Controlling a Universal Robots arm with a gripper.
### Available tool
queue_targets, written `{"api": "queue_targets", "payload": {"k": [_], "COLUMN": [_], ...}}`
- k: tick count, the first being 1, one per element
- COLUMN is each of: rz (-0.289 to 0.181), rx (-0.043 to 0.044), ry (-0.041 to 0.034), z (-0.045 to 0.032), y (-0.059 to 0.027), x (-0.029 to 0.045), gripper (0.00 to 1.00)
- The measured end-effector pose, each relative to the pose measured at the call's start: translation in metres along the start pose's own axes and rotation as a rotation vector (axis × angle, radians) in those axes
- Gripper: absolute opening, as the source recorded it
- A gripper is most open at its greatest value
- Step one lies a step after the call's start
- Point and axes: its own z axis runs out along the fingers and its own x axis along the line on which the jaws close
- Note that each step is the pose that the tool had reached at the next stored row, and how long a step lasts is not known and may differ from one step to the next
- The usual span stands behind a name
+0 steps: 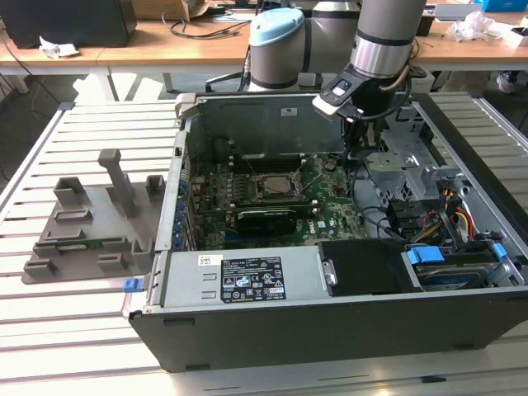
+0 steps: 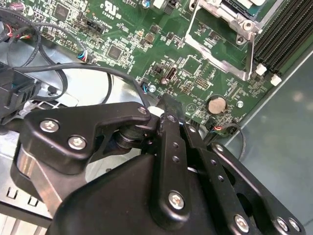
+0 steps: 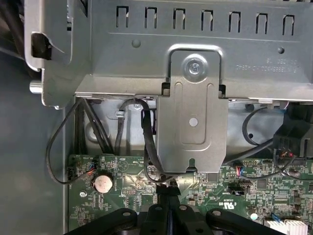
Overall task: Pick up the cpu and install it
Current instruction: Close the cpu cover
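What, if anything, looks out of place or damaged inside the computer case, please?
Nothing stands out: the motherboard looks intact, and the gripper hangs over it beside the socket.

You find little legible: black-and-white printed sticker point(image 1: 252, 280) on grey metal power-supply box point(image 1: 183, 285), white markings on green motherboard point(image 2: 117, 29) mostly too small to read.
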Motion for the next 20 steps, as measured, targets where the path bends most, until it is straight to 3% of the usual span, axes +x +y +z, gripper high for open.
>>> {"api": "queue_targets", "payload": {"k": [10,14,20], "rz": [0.000,0.000,0.000], "rx": [-0.0001,-0.0001,-0.0002], "ry": [0.0001,-0.0001,-0.0001], "z": [0.0205,0.0225,0.0228], "y": [0.0001,-0.0257,-0.0331], "x": [0.0007,0.0012,0.0014], "gripper": [0.11,0.11,0.11]}}
